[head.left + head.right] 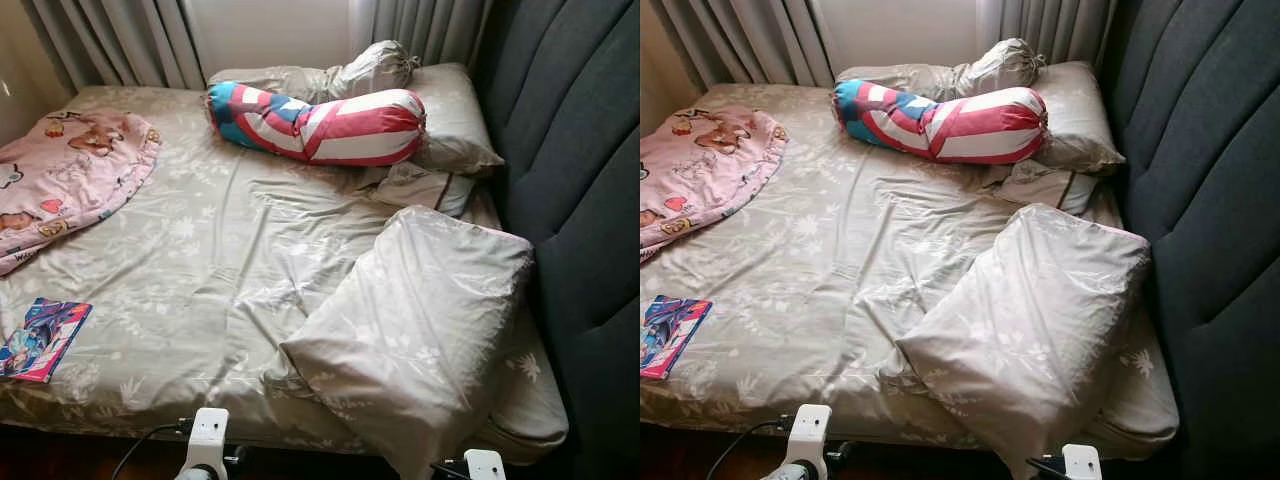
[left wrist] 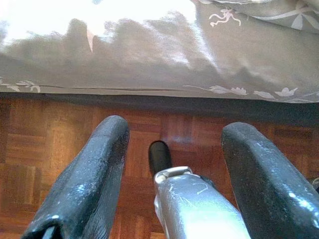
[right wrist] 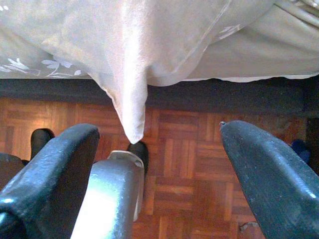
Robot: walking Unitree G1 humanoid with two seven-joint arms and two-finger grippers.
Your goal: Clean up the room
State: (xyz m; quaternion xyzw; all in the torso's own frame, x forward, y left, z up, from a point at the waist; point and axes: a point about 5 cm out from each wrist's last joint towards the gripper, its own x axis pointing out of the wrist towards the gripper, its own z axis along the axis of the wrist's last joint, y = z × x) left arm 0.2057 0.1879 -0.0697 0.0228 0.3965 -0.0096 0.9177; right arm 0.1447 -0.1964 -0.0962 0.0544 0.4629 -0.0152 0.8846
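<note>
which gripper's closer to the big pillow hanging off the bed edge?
Right. The right gripper sits open just below the big pillow, under its drooping corner. The left gripper hangs open further along the bed edge.

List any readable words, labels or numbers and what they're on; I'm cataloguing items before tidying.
None can be read with confidence.
Pink cartoon-print blanket: a few dark letters at its lower edge, cut off and too blurred to read.
Colourful glossy magazine at the bed's near left corner: cover lettering too small to read.
Red, white and blue striped bolster: a pattern, no text.
</note>
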